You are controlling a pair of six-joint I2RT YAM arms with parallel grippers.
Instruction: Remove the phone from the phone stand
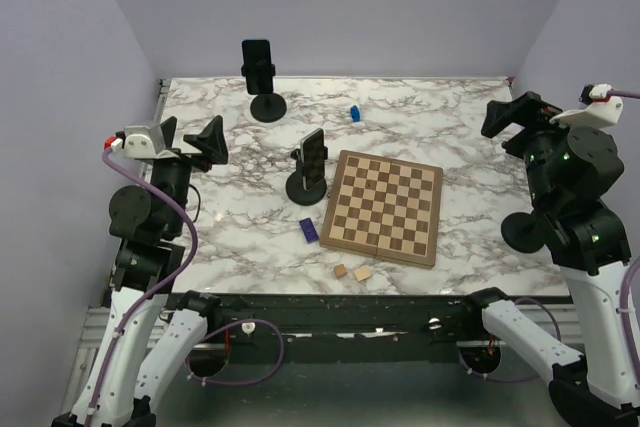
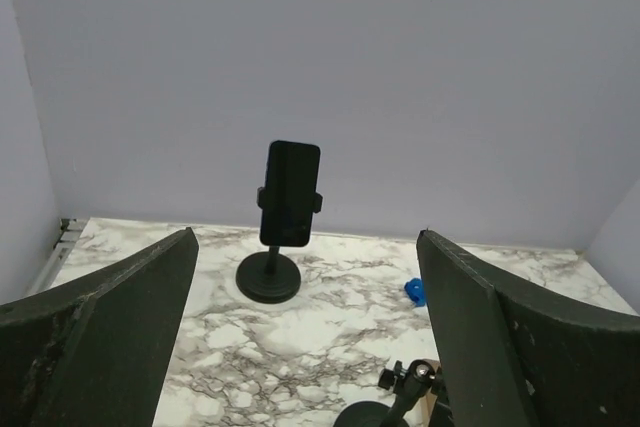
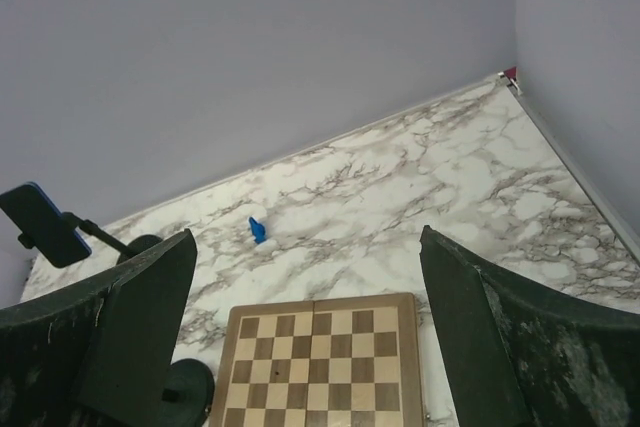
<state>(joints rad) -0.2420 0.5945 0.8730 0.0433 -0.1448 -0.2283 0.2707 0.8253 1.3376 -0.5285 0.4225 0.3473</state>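
Observation:
Two black phone stands each hold a dark phone. One phone (image 1: 257, 64) stands upright on the stand at the back of the table; it also shows in the left wrist view (image 2: 292, 193) and the right wrist view (image 3: 44, 224). The other phone (image 1: 314, 151) sits on a stand (image 1: 306, 188) left of the chessboard. My left gripper (image 1: 195, 142) is open and empty, raised at the left, apart from both stands, and points at the back stand (image 2: 268, 278). My right gripper (image 1: 515, 122) is open and empty, raised at the right edge.
A wooden chessboard (image 1: 383, 205) lies at centre right. A small blue piece (image 1: 354, 113) lies behind it. A purple block (image 1: 309, 230) and two small wooden cubes (image 1: 351, 273) lie near the front edge. Walls enclose the table on three sides.

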